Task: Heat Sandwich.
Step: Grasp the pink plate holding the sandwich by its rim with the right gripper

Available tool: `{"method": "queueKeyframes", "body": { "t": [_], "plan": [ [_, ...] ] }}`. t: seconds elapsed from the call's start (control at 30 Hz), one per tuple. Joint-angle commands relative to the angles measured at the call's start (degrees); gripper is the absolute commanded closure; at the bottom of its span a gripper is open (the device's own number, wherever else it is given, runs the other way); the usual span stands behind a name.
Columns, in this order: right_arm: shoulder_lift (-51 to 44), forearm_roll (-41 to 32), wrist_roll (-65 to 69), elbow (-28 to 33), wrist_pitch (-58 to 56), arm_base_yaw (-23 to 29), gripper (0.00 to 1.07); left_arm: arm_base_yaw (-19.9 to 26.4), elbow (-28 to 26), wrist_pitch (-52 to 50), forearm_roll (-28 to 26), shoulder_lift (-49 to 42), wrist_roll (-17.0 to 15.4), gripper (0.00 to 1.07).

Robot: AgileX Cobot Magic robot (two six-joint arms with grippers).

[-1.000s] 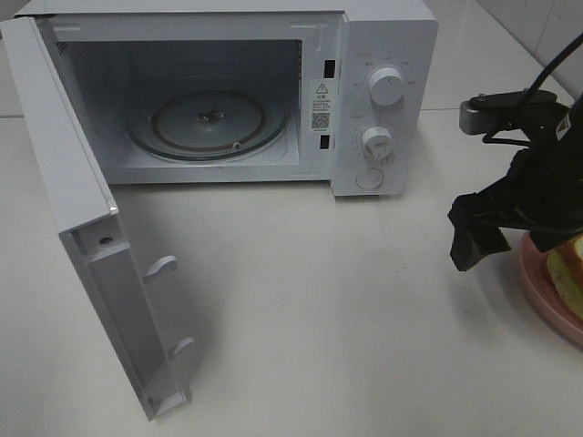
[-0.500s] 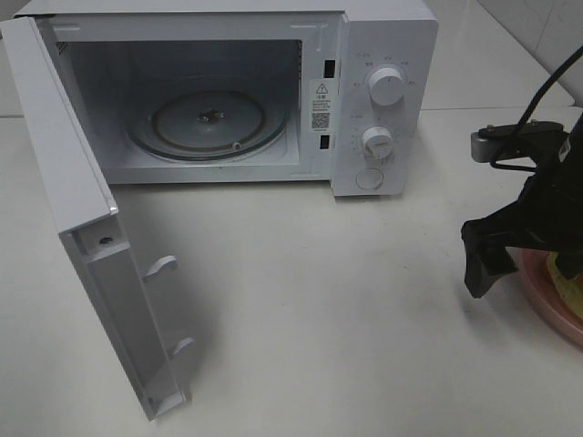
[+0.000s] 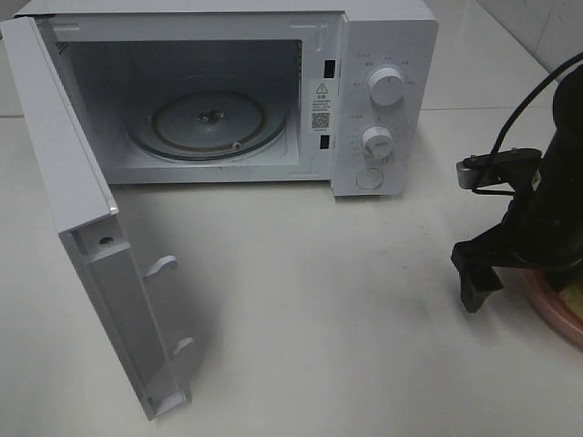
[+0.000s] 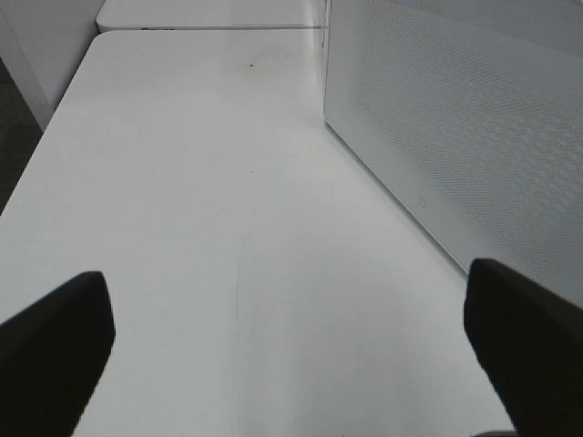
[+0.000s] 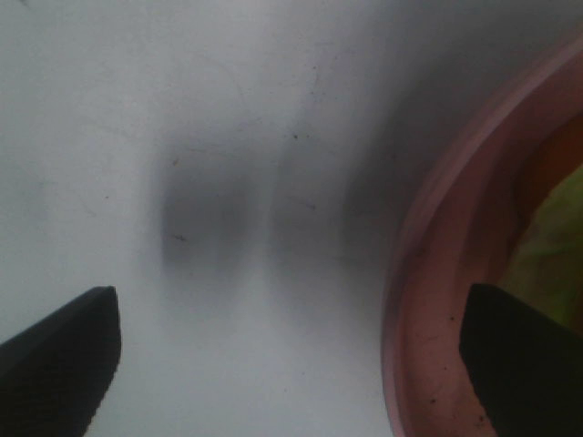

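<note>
The sandwich shows only as a yellow-green patch on the pink plate in the right wrist view. In the high view my right arm covers nearly all of it, leaving a pale sliver above the plate's rim. My right gripper hangs low over the plate's left edge, open. One finger is over bare table and the other over the plate. My left gripper is open above empty table and is out of the high view.
The white microwave stands at the back with its door swung out to the left and the glass turntable bare. A white perforated panel rises beside my left gripper.
My right gripper has moved down towards the table at the plate's left edge. The arm now hides most of the sandwich in the high view. The microwave has not moved.
</note>
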State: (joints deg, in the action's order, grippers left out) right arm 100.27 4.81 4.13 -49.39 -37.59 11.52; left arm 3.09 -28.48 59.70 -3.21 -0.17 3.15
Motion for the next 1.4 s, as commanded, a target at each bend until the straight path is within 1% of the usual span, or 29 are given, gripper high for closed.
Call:
{"method": "queueKeyframes", "body": {
  "t": [0.03,0.27,0.37,0.4,0.43,0.5,0.53,0.57,0.6,0.67,0.7,0.73,0.83,1.03,1.23,1.4],
  "plan": [
    [1.9,0.7,0.5,-0.3,1.1,-0.3,0.13,0.1,0.2,-0.3,0.0,-1.5,0.2,0.07],
    [3.4,0.7,0.9,-0.3,2.3,-0.3,0.16,0.1,0.2,-0.3,0.0,-1.5,0.2,0.07],
    [3.4,1.1,1.2,-0.3,2.2,-0.3,0.23,0.1,0.2,-0.3,0.0,-1.5,0.2,0.07],
    [3.4,1.1,1.2,-0.3,2.2,-0.3,0.23,0.1,0.2,-0.3,0.0,-1.5,0.2,0.07],
    [3.4,2.1,1.9,-0.3,2.0,-0.3,0.30,0.1,0.2,-0.3,0.0,-1.5,0.2,0.07],
    [3.4,3.6,3.4,-0.3,1.7,-0.3,0.39,0.1,0.2,-0.3,0.0,-1.5,0.2,0.07],
    [3.4,3.6,3.4,-0.3,1.7,-0.3,0.39,0.1,0.2,-0.3,0.0,-1.5,0.2,0.07],
    [3.4,4.3,4.0,-0.3,1.4,-0.3,0.44,0.1,0.2,-0.3,0.0,-1.5,0.2,0.07],
    [3.4,6.6,5.4,-0.3,1.0,-0.3,0.57,0.1,0.2,-0.3,0.0,-1.5,0.2,0.07],
    [3.4,8.0,6.8,-0.3,0.3,-0.3,0.70,0.1,0.2,-0.3,0.0,-1.5,0.2,0.07],
    [3.4,8.0,6.8,-0.3,0.3,-0.3,0.70,0.1,0.2,-0.3,0.0,-1.5,0.2,0.07],
    [3.4,8.3,7.6,-0.3,-0.2,-0.3,0.85,0.1,0.2,-0.3,0.0,-1.5,0.2,0.07],
    [3.4,8.3,7.8,-0.3,-0.1,-0.3,1.06,0.1,0.2,-0.3,0.0,-1.5,0.2,0.07],
    [3.4,8.4,8.0,-0.3,0.9,-0.3,1.07,0.1,0.2,-0.3,0.0,-1.5,0.2,0.07],
    [3.4,12.1,10.8,-0.4,-0.5,-0.1,1.07,0.1,0.2,-0.3,0.0,-1.5,0.2,0.07],
    [3.0,12.8,11.2,-0.9,-2.0,-0.1,1.07,0.1,0.2,-0.3,0.0,-1.5,0.2,0.07]
  ]
}}
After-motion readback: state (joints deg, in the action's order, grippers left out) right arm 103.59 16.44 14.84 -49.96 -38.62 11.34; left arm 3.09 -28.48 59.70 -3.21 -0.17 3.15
